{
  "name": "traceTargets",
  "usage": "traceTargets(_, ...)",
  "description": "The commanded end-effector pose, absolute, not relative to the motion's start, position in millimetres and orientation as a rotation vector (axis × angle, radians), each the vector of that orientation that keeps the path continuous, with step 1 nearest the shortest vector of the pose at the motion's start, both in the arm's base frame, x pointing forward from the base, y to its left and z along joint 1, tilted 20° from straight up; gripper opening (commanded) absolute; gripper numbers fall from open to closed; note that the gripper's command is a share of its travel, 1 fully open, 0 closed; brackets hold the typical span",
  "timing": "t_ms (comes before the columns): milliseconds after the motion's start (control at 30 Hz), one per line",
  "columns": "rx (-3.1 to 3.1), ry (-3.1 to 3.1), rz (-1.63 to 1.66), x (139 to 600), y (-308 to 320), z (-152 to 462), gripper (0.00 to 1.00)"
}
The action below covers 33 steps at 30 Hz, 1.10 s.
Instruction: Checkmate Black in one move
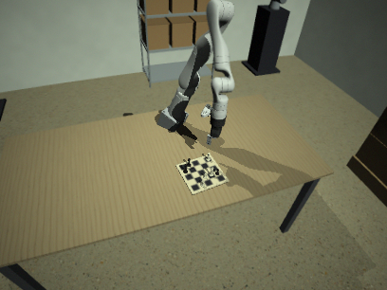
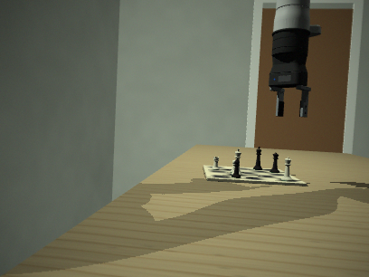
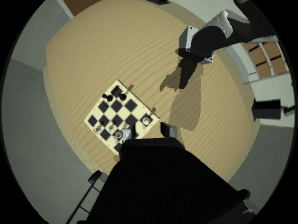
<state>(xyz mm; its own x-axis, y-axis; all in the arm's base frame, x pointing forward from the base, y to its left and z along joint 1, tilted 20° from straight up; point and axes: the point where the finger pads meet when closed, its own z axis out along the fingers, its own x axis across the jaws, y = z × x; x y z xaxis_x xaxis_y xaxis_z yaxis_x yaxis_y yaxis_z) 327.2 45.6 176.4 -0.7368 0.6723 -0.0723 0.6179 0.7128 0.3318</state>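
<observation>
A small chessboard lies on the wooden table, right of the middle; it also shows in the exterior view and in the wrist view. Several black and white pieces stand upright on it. In the exterior view a white pawn stands at the left, a white piece at the right, and black pieces between them. My gripper is open and empty. It hangs well above the table, behind the board's far edge. The square labels are too small to read.
The arm's base is mounted on the table behind the board. A shelf with cardboard boxes and a black pedestal stand beyond the table. The table's front edge is close to the board.
</observation>
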Motion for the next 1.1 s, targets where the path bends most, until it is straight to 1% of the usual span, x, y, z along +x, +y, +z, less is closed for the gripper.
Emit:
traceTargets(0, 1.004, 2.741, 0.427, 327.1, 45.3, 175.6, 1.00)
traceTargets(467, 0.404, 2.844, 0.356, 330.4, 44.8, 165.4, 1.00)
traceTargets(533, 0.404, 2.844, 0.356, 330.4, 44.8, 165.4, 1.00)
traceTargets(1067, -0.318, 2.812, 0.249, 334.6, 48.1, 155.0, 1.00)
